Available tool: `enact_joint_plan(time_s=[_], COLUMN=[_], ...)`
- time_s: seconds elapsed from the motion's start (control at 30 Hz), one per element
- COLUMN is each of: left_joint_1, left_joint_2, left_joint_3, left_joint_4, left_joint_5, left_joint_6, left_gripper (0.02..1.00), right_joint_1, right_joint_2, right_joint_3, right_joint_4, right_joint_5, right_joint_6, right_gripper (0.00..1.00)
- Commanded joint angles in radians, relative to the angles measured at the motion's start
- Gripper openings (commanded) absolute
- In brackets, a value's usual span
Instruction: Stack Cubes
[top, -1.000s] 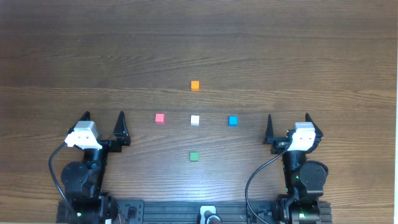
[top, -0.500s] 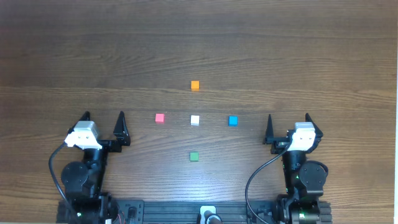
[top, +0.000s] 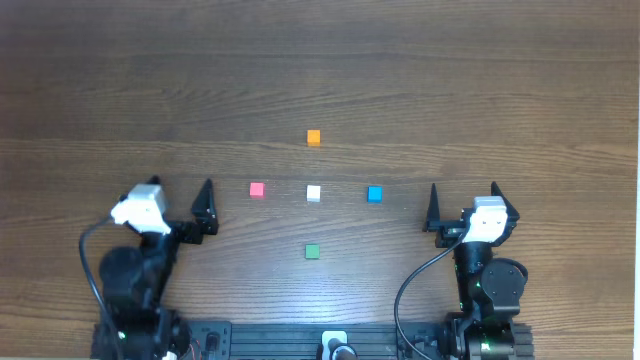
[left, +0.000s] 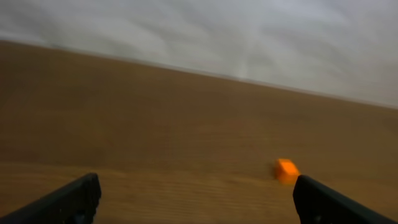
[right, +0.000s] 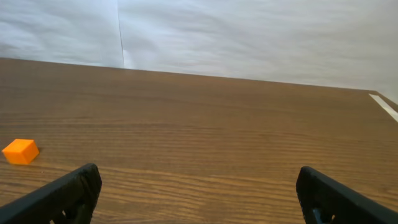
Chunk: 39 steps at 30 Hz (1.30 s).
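Observation:
Five small cubes lie apart on the wooden table (top: 320, 60): orange (top: 314, 137) farthest back, then pink (top: 257, 189), white (top: 314, 193) and blue (top: 375, 194) in a row, and green (top: 312, 252) nearest the arms. My left gripper (top: 180, 192) is open, left of the pink cube and holding nothing. My right gripper (top: 464, 196) is open and empty, right of the blue cube. The orange cube (left: 286, 169) lies ahead in the left wrist view, between the open fingers (left: 68, 202). The right wrist view has the orange cube (right: 20, 151) off to one side.
Bare wood stretches all around the cubes. A white wall (right: 249, 37) rises behind the table's far edge. Both arm bases (top: 320, 340) stand along the near edge.
My left arm has swung toward the right, so its gripper now angles toward the cubes. The right arm and all the cubes have stayed put.

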Motion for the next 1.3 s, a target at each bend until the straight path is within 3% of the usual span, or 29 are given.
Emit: enact_joint_plan(time_s=[0.03,0.2,0.37,0.57,1.03,1.3], left_joint_1=[-0.084,-0.185,-0.322,-0.409,-0.471,-0.499], left_joint_2=[0.307,0.634,0.993,1.223,1.462,1.509], left_joint_3=[0.291,0.571,0.834,0.899,0.898,0.898], left_joint_4=[-0.102,-0.320,-0.530,-0.578,-0.583,-0.580], left_joint_5=[0.098,0.074,-0.093,-0.195,-0.217,-0.264], left_joint_6=[-0.057,-0.081,-0.164,-0.234,-0.337,-0.294], left_gripper=[0.998,0.998,0.996,0.998,0.963,0.912], right_joint_1=[-0.005,-0.005,-0.005,-0.005,-0.005,-0.005], right_joint_2=[-0.010,-0.010,-0.010,-0.010,-0.010,-0.010], right_joint_3=[-0.008,-0.008,-0.008,-0.008,-0.008,-0.008], right_joint_4=[0.000,0.000,0.000,0.000,0.000,0.000], right_joint_5=[0.006,0.006,0.006,0.006,0.006,0.006], right_joint_6=[-0.002,-0.002,-0.002,-0.002,-0.002,-0.002], right_gripper=[0.993,0.993,0.991,0.991,0.993,0.989])
